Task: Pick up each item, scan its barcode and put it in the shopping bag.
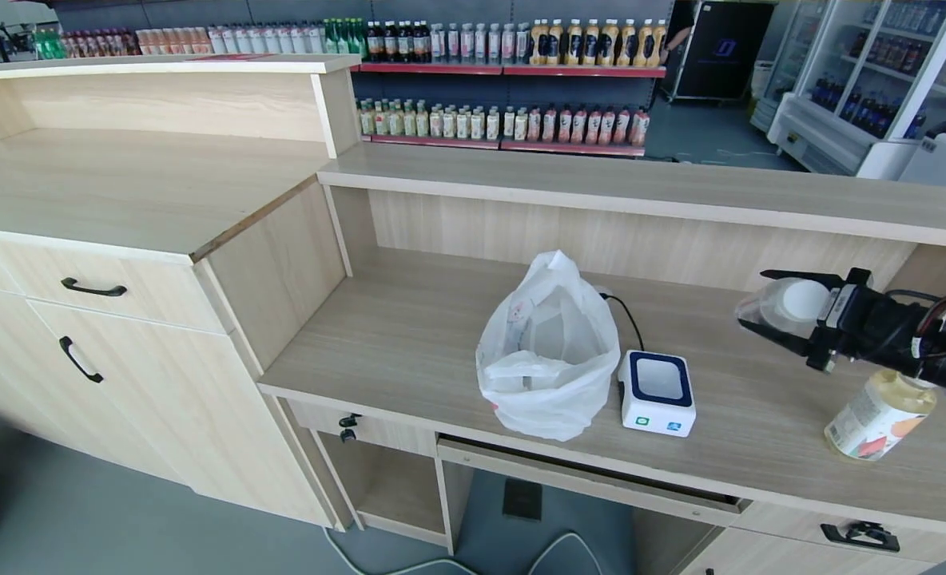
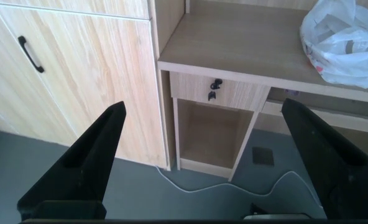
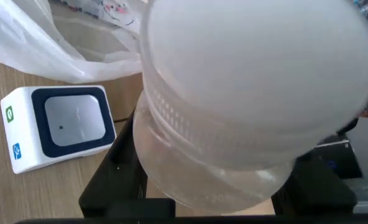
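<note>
My right pincer (image 1: 778,310) is clamped on a clear bottle (image 1: 800,300) with a white cap, held in the air above the right part of the bench (image 1: 409,335). In the right wrist view the cap and see-through body sit between the dark fingers (image 3: 109,186).

Between that bottle and the shopping bag (image 1: 549,351) stands the scanner (image 1: 657,391), a white box with a dark-framed window facing up. It sits just beside the bag, on the side nearer my right arm. A black cable (image 1: 625,315) runs from behind the scanner and passes behind the bag. The bag is white, thin plastic, upright with its mouth open. A second bottle (image 1: 880,415), with yellowish liquid and a label, is on the bench near the front edge, its top hidden behind my right arm.

My left pincer (image 2: 202,162) is spread wide with nothing in it, low beside the cupboard (image 2: 84,56) and over the grey floor (image 2: 171,193).

Counted: one bag, one scanner, two bottles, two pincers.

The bench is pale wood grain with a raised ledge (image 1: 649,188) along its back and a keyed drawer (image 1: 361,427) below. Beyond it, shelves (image 1: 505,72) carry rows of drinks, and glass-door fridges (image 1: 864,80) stand at the right.
</note>
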`<state>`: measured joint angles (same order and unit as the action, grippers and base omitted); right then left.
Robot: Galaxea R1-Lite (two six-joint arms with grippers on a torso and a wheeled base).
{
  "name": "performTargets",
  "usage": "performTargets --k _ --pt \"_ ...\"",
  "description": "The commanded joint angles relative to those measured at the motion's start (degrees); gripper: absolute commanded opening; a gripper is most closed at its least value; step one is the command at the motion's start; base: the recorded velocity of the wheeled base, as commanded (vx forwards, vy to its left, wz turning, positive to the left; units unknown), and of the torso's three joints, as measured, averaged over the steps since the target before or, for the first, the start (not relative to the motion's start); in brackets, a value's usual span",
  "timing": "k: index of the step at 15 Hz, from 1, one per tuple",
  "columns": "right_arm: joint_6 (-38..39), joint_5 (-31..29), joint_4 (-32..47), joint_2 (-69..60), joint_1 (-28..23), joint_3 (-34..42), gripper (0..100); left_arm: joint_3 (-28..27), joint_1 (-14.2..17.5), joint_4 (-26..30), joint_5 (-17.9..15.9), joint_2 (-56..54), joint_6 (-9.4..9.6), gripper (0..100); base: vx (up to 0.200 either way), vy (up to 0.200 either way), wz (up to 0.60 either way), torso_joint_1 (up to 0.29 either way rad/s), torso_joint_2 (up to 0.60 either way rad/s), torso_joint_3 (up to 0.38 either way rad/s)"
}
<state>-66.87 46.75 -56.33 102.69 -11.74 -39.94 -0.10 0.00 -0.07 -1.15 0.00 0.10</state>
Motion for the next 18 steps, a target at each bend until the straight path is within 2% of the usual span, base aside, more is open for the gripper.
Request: performTargets --k 1,18 --pt "0.0 0.6 -1.9 3.3 0.9 0.7 0 0.0 0.0 0.0 0.0 0.0 -0.01 100 0.000 0.000 0.00 0.000 0.00 0.000" --pt "-2.3 0.3 -10.7 11.2 8.0 1.1 0 0.0 0.0 0.0 0.0 0.0 -0.01 100 0.000 0.000 0.00 0.000 0.00 0.000"
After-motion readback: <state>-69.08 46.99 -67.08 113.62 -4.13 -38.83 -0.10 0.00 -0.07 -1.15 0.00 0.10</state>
